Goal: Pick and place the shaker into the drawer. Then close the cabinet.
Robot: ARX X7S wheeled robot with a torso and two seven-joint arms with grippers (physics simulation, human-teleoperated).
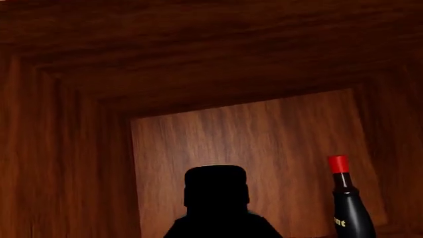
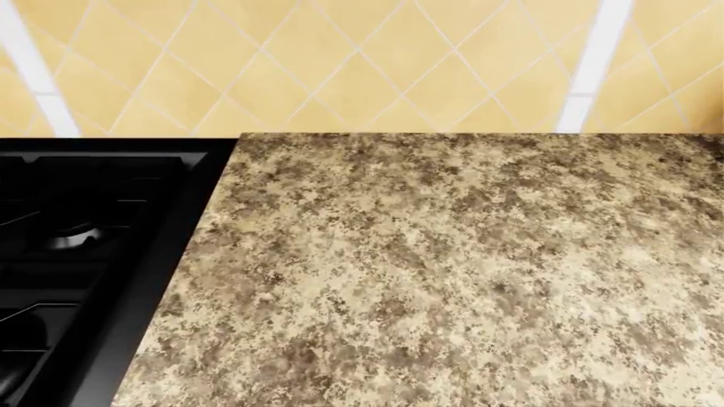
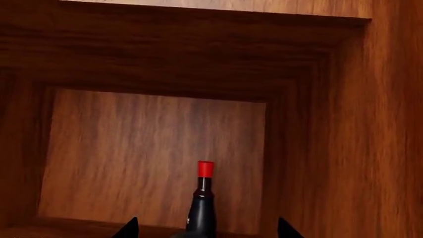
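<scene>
Black fingertips (image 3: 130,229) of your right claw (image 3: 206,230) poke into the right wrist view, spread wide apart with nothing clamped between them. Beyond them a dark glossy bottle with a bright red cap (image 3: 201,208) stands upright on the floor of the deep box-shaped drawer of smooth reddish-brown wood (image 3: 152,148), near the drawer's back wall and apart from its side walls.

Closest to the left wrist camera you have a black silhouette with a squat capped top and broad shoulders (image 1: 215,201). It is too dark to tell whether this is the shaker or part of the left claw, so you cannot tell how far that claw is open or what it holds. It hangs inside the same drawer, with the red-capped bottle beside it.

From the head you see only the speckled beige granite top of the cabinet (image 2: 453,271), a black stove (image 2: 80,254) butting against it, and a yellow diamond-tiled wall (image 2: 339,68) behind the granite. Neither arm appears there.
</scene>
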